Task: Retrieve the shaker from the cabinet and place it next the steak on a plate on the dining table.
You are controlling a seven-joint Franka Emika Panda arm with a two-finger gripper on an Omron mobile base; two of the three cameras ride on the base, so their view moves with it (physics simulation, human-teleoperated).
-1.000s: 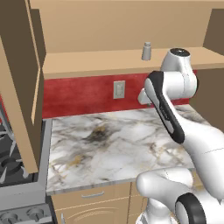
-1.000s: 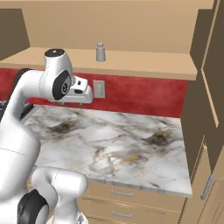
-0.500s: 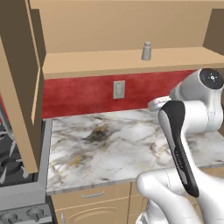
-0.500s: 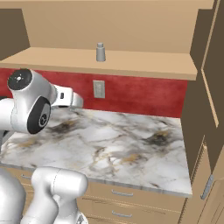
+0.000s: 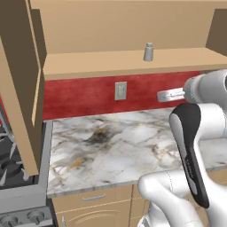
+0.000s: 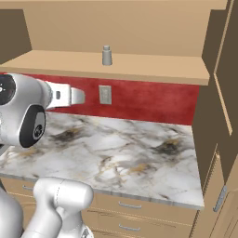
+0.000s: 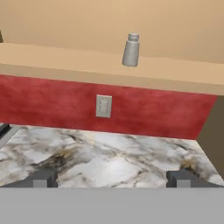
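Note:
The shaker (image 5: 148, 52) (image 6: 107, 56) (image 7: 131, 50), a small grey cylinder with a lighter cap, stands upright on the wooden shelf (image 5: 128, 62) of the open cabinet (image 6: 139, 28). My gripper (image 7: 111, 179) is open, with nothing between its widely spread dark fingertips (image 7: 41, 178). It hangs over the marble counter, below and well short of the shaker, and points at the red wall. The white hand (image 5: 167, 95) (image 6: 69, 96) reaches toward the wall under the shelf. The steak, the plate and the dining table are out of view.
Beneath the shelf lies a marble counter (image 5: 115, 146) (image 6: 130, 162) on wooden drawers. A wall outlet (image 5: 120, 90) (image 7: 103, 106) sits on the red backsplash. Open cabinet doors (image 5: 17, 88) (image 6: 223, 93) stick out at both sides. A stove (image 5: 13, 173) is at the left.
The arm has folded back, drawing the hand away from the wall and the elbow toward the cameras. The jaws have stayed wide open. The shaker has not moved.

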